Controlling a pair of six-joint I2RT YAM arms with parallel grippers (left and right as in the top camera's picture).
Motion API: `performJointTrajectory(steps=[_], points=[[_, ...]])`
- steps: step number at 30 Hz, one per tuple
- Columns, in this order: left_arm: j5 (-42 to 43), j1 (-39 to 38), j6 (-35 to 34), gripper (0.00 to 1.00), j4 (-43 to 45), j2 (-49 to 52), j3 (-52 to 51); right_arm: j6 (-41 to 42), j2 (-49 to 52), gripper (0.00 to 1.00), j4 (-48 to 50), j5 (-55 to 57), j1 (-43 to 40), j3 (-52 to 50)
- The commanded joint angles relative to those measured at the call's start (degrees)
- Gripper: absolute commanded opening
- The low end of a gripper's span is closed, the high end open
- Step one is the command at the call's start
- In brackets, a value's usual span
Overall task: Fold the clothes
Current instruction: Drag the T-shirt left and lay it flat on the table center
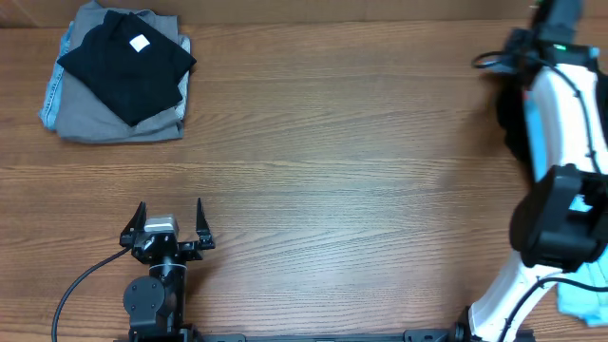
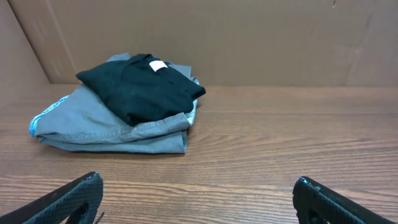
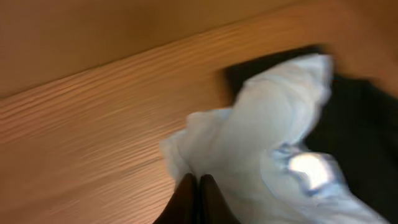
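Folding proper had not begun: the light blue T-shirt (image 3: 273,124) was bunched and crumpled at the right edge of the table (image 1: 332,142), pinched between the pressed-together fingers of the right gripper (image 3: 196,190), so flattening it and every fold remained. The left gripper (image 1: 171,207) sat spread wide and empty near the front edge. A grey garment (image 1: 104,119) with a black garment (image 1: 128,62) on top lay folded at the far left corner; its small white tag (image 1: 139,43) showed no legible writing, and a pale patch on the shirt was too blurred to read

Table (image 1: 361,142), folded garment stack (image 1: 119,76) far left, left hand (image 1: 171,204) spread wide, light blue T-shirt (image 1: 581,296) by right arm (image 1: 560,95)
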Motion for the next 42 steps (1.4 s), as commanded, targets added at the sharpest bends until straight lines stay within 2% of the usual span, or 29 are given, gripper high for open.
performJointTrajectory(steps=[1, 5, 10, 14, 15, 17, 19, 20, 21, 24, 25, 36, 42], points=[[0.4, 0.3, 1.1, 1.00, 0.0, -0.7, -0.2, 6.2, -2.7, 0.04, -0.7, -12.0, 9.1, 1.3], [0.4, 0.3, 1.1, 1.00, 0.0, -0.7, -0.2, 13.7, -2.6, 0.04, 0.0, -21.3, 18.0, 1.3], [0.4, 0.3, 1.1, 1.00, 0.0, -0.7, -0.2, 19.5, -2.4, 0.04, 0.4, -23.1, 30.1, 1.3], [0.4, 0.3, 1.1, 1.00, 0.0, -0.7, -0.2, 21.8, -2.4, 0.16, -0.3, -23.1, 38.7, 1.3], [0.4, 0.3, 1.1, 1.00, 0.0, -0.7, -0.2, 23.1, -2.4, 0.21, -0.5, -23.1, 40.4, 1.3], [0.4, 0.3, 1.1, 1.00, 0.0, -0.7, -0.2, 23.7, -2.4, 0.40, -0.9, -23.0, 42.9, 1.3], [0.4, 0.3, 1.1, 1.00, 0.0, -0.7, -0.2, 23.7, -2.4, 0.55, -1.6, -23.0, 44.2, 1.3], [0.4, 0.3, 1.1, 1.00, 0.0, -0.7, -0.2, 23.7, -2.4, 0.68, -2.1, -23.0, 44.3, 1.3], [0.4, 0.3, 1.1, 1.00, 0.0, -0.7, -0.2, 23.7, -2.4, 0.75, -2.9, -23.0, 44.3, 1.3], [0.4, 0.3, 1.1, 1.00, 0.0, -0.7, -0.2, 23.7, -2.4, 0.87, -5.8, -22.6, 42.6, 1.3], [0.4, 0.3, 1.1, 1.00, 0.0, -0.7, -0.2, 23.7, -2.4, 1.00, -7.0, -22.6, 41.5, 1.3], [0.4, 0.3, 1.1, 1.00, 0.0, -0.7, -0.2, 23.7, -2.4, 1.00, -19.9, -22.1, 28.5, 1.2], [0.4, 0.3, 1.1, 1.00, 0.0, -0.7, -0.2, 23.8, -2.4, 1.00, -24.5, -10.9, 24.4, -1.0]])
